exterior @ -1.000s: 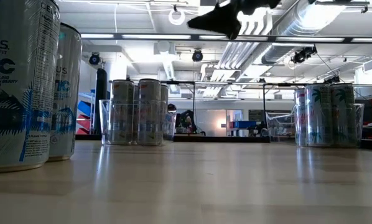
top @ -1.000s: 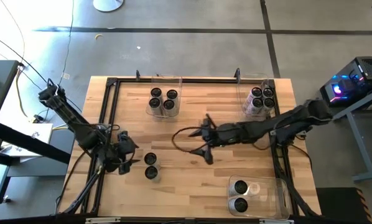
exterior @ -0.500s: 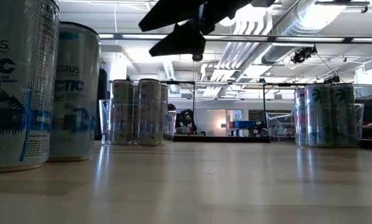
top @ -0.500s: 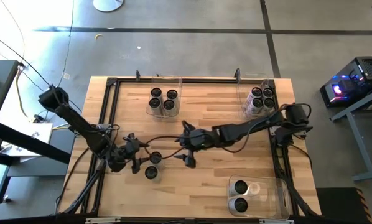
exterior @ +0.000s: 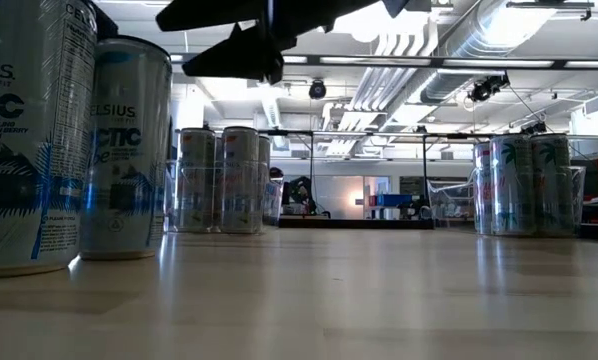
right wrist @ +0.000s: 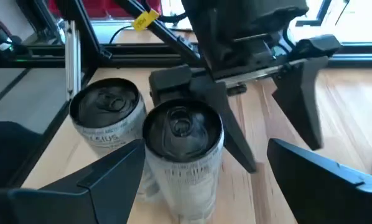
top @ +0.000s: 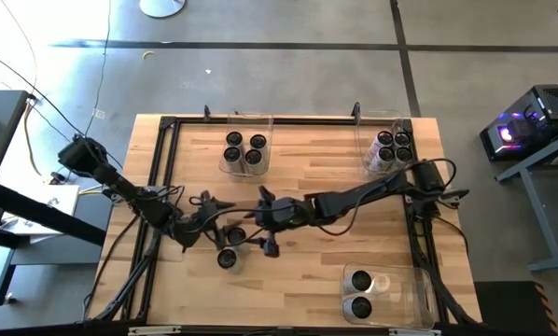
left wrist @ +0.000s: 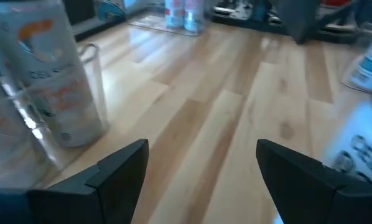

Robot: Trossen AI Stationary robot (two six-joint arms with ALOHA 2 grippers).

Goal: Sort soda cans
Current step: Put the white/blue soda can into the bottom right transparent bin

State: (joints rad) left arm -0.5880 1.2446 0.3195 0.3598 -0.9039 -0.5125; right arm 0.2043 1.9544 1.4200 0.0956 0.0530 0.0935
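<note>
Both grippers shifted toward two loose Celsius cans [top: 227, 250] at near-left. Right gripper [top: 263, 223]: jaws wide, empty, above cans. Left gripper [top: 216, 212]: jaws wide, empty, just beside. Remaining cans in three clear bins [top: 244, 166].

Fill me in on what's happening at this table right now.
Two robot arms are sorting soda cans into clear bins. Both grippers are open and converge on the two loose cans standing on the wooden table near its left front. The right gripper reaches across from the far side; the left gripper hovers close beside the cans. Neither holds a can. Already sorted: four cans in the back middle bin, several in the back right bin, two in the front right bin.
</note>
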